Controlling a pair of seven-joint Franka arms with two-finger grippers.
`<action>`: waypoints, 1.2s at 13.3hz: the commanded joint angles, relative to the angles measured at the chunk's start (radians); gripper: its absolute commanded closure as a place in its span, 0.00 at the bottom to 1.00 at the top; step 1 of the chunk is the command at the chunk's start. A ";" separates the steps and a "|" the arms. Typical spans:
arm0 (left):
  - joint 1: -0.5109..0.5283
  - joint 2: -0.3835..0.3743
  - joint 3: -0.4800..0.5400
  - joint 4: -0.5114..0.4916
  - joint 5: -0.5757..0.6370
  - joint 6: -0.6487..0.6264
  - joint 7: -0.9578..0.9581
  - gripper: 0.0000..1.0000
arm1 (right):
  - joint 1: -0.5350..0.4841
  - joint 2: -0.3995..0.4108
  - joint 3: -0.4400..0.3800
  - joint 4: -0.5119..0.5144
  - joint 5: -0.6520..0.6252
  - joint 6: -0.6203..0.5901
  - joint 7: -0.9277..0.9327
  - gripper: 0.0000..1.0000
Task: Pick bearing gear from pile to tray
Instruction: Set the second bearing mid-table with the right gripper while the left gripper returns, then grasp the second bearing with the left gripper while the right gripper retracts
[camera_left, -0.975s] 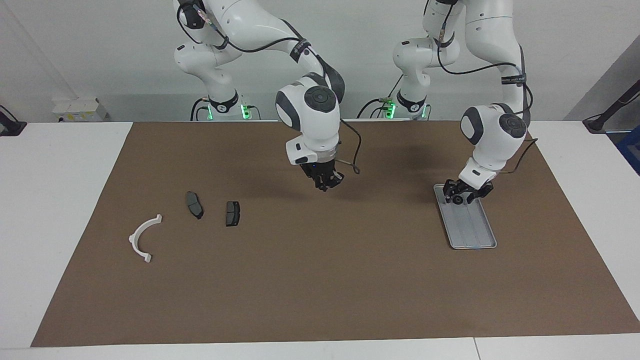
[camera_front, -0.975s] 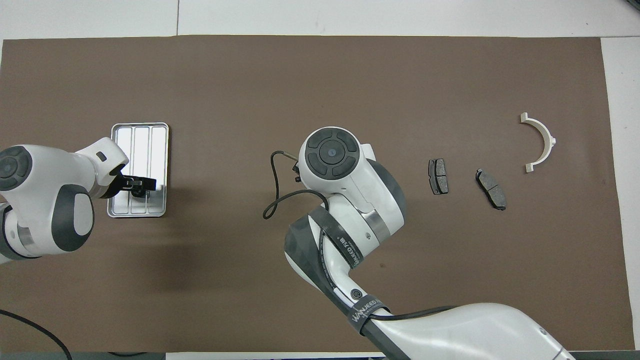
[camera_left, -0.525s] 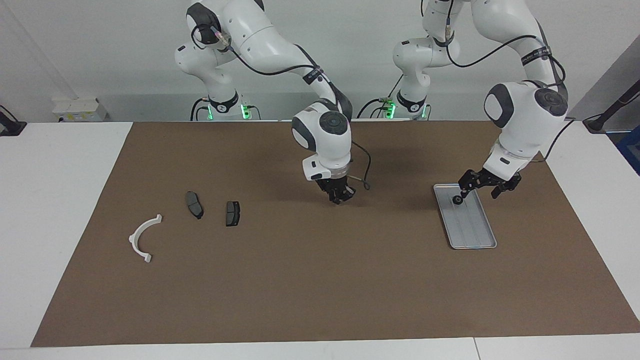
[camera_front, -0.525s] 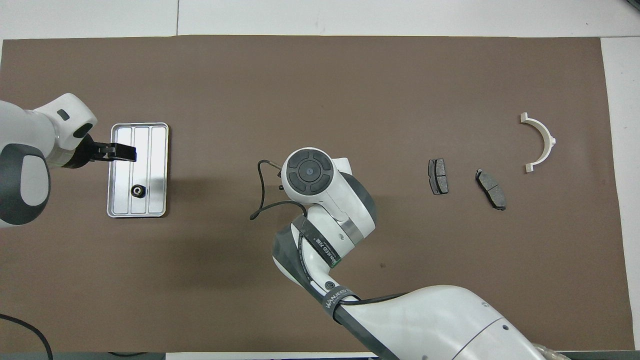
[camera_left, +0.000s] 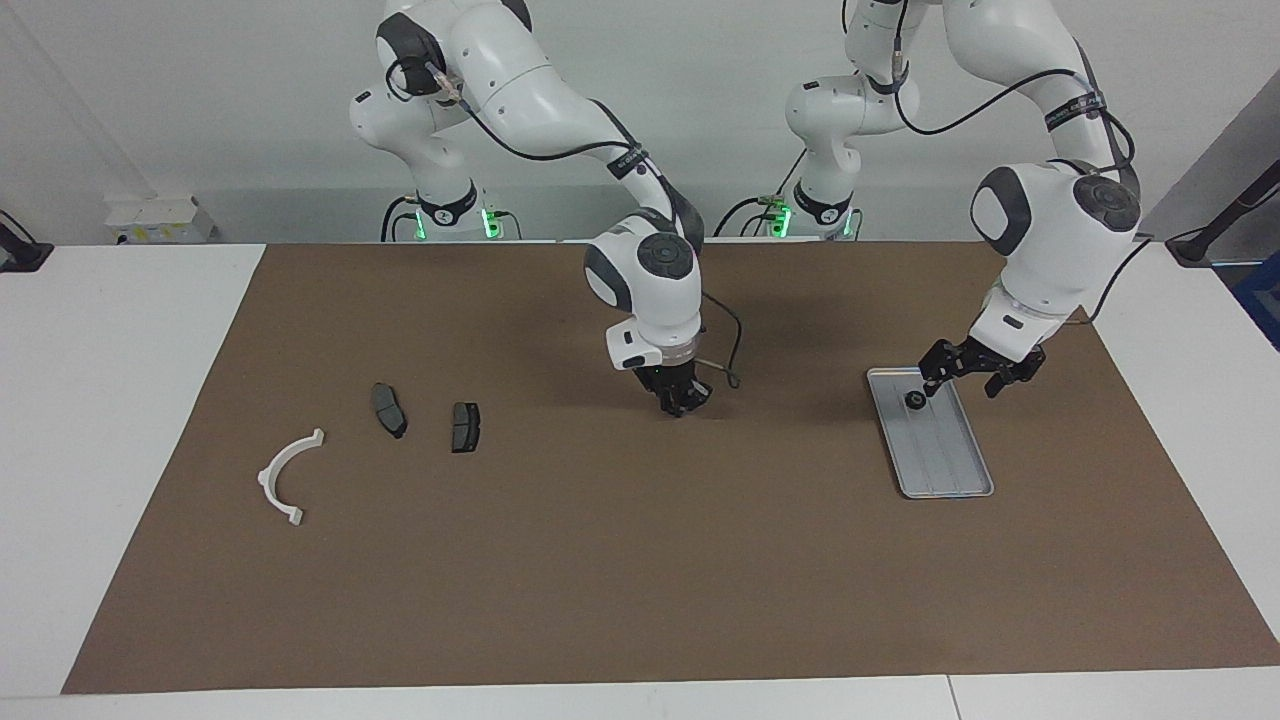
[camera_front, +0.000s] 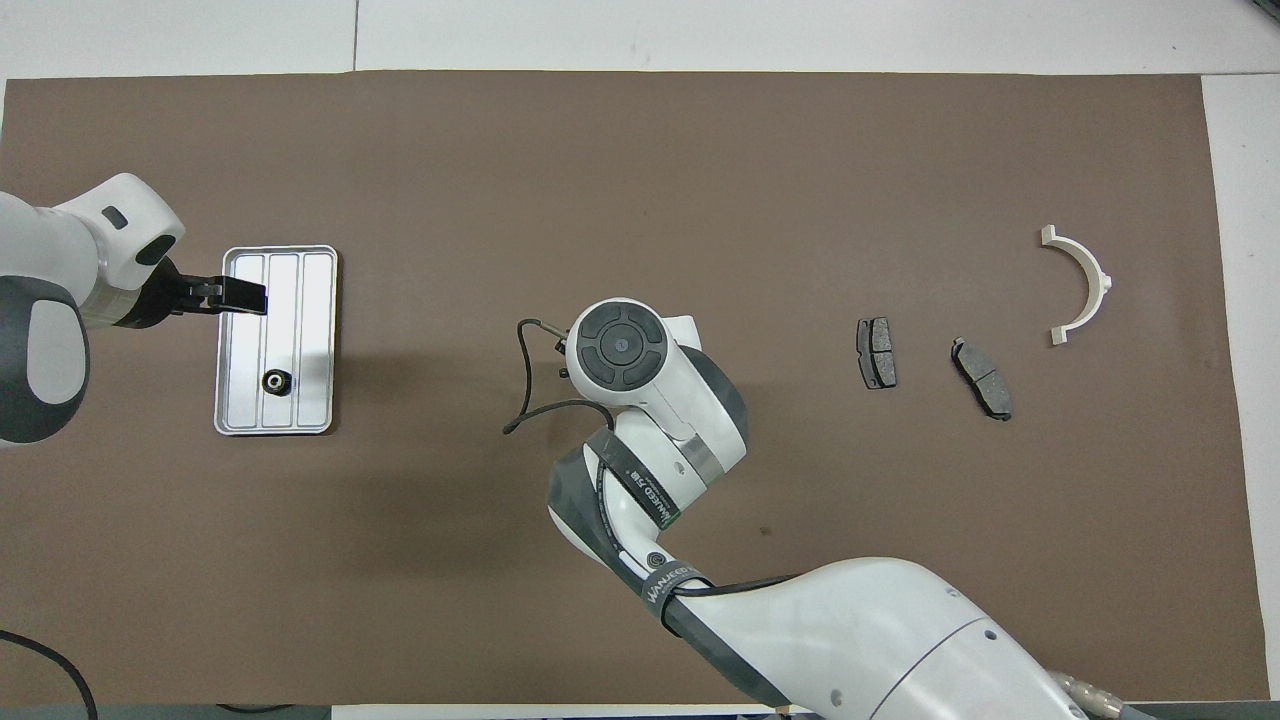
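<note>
**Bearing gear lies in the tray; both grippers empty-handed**

You have the bearing gear (camera_left: 914, 400), a small black round piece, lying in the tray (camera_left: 950, 478) toward the end nearer the robots. The tray sits on the brown mat (camera_left: 640, 560) at the left arm's end of the bench (camera_left: 110, 400).

Your left gripper (camera_left: 966, 368) hangs over the tray, clear of the bearing gear. Its jaws stand spread apart with nothing between them.

Your right gripper (camera_left: 682, 400) is low over the bare mat near the middle of the bench, pointing straight down. You cannot tell from either view whether its jaws are parted or closed, and nothing shows in them; in the overhead view the wrist hides them entirely.

At the right arm's end of the bench you have two dark brake pads (camera_left: 389, 409) (camera_left: 465, 426) lying side by side but apart, and a white curved arc (camera_left: 283, 477) farther from the robots than both.

A dark strap on the right arm (camera_front: 652, 497) carries white lettering that appears to read "WANNEED"; a second strap lower down bears similar lettering.
</note>
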 joint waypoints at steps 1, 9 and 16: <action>-0.010 -0.006 0.009 -0.011 -0.012 0.000 -0.007 0.00 | -0.022 -0.003 -0.001 0.012 -0.018 0.000 0.032 0.00; -0.335 -0.014 0.009 -0.057 -0.002 0.092 -0.514 0.06 | -0.254 -0.139 0.001 0.167 -0.001 -0.344 -0.340 0.00; -0.631 0.061 0.009 -0.046 0.093 0.196 -0.929 0.05 | -0.482 -0.205 0.002 0.162 0.000 -0.428 -0.888 0.00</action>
